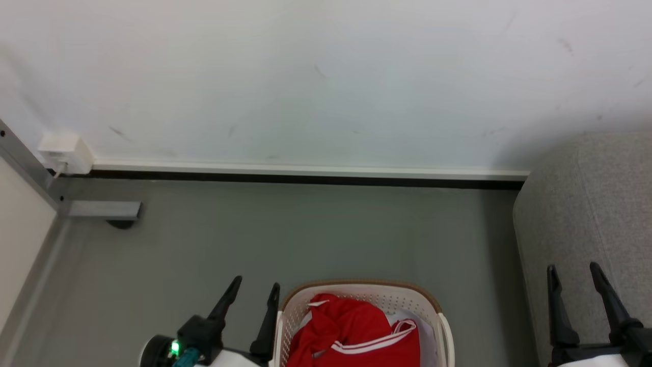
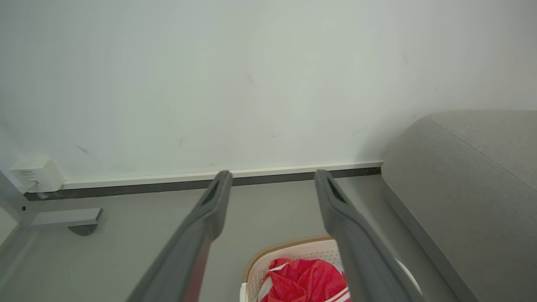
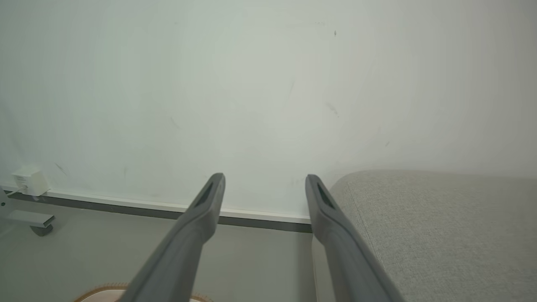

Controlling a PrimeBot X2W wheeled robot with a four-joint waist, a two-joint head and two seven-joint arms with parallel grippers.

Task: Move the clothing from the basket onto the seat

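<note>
Head view, with both wrist views. The basket stands on the grey floor at the bottom centre and serves as the landmark. The clothing lies crumpled inside the basket, its white stripe trim uppermost towards the basket's right side. A white cloth shows beneath it against the right wall of the basket.

The left gripper is just beside the basket's left rim. Its two dark fingers point away from the robot and lean slightly rightwards, and the inner finger is close against the rim. The fingers are spread apart with nothing between them. A green light glows on its wrist. In the left wrist view the far rim of the basket and the clothing appear low between these fingers.

The right gripper is well to the right of the basket, over the near part of the seat. Its fingers point away from the robot, parted and empty. The seat stands apart from the basket on its right.

Beyond the basket a skirting board runs along the foot of the wall. Far to the basket's left are a white box on the wall and a metal foot on the floor.
</note>
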